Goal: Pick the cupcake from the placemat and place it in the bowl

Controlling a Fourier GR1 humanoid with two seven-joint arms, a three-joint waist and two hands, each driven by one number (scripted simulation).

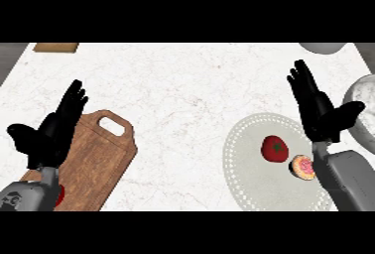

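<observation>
A small cupcake [302, 167] with pink topping lies on a white lacy round placemat [253, 171] at the lower right, partly hidden by my right forearm. A red tomato [275, 148] sits beside it on the mat. The grey-white bowl [361, 106] shows at the right edge, cut off by the frame. My right hand [322, 111] hangs open above the mat's upper right edge, fingers straight, holding nothing. My left hand [51, 131] is open at the left, over a wooden cutting board.
A wooden cutting board [102, 158] with a handle hole lies at the lower left, a red object [60, 194] peeking out beside my left forearm. A pale round vessel [322, 47] sits at the top right and a wooden item [55, 47] at the top left.
</observation>
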